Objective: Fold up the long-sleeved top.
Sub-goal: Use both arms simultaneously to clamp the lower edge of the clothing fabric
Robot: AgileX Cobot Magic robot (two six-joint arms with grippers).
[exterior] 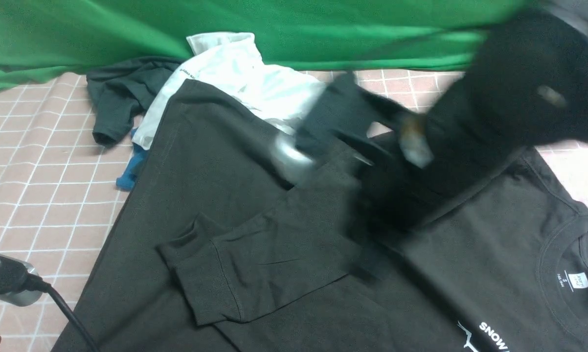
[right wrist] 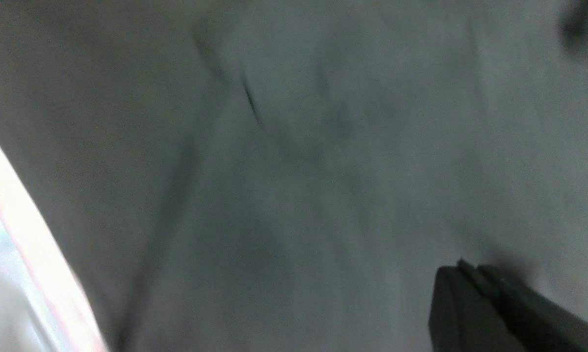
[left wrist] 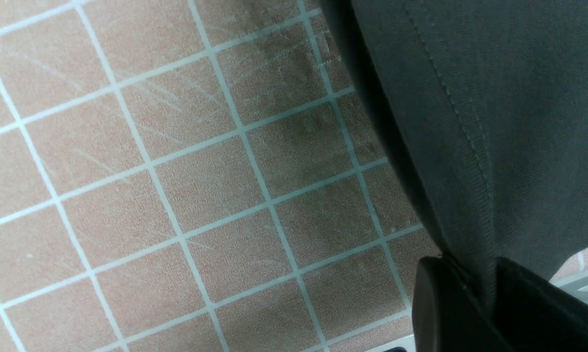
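The long-sleeved top [exterior: 211, 161], a big black sweatshirt, lies spread on the checked table. Its neck and white "SNOW" print [exterior: 492, 335] are at the lower right. One sleeve lies across the body, with the ribbed cuff [exterior: 196, 278] at lower centre. My right arm is motion-blurred over the top's middle. My right gripper [exterior: 370, 254] hovers just above the cloth; in the right wrist view its jaws [right wrist: 465, 271] are nearly together. My left gripper [left wrist: 475, 274] is shut on the top's stitched edge [left wrist: 470, 161], low over the table.
A white shirt [exterior: 245, 73] and a dark grey-green tee [exterior: 118, 98] lie bunched at the back, with a blue cloth scrap [exterior: 127, 173] beside them. A green backdrop [exterior: 274, 29] hangs behind. The left arm's body and cable [exterior: 10, 283] show at the lower left.
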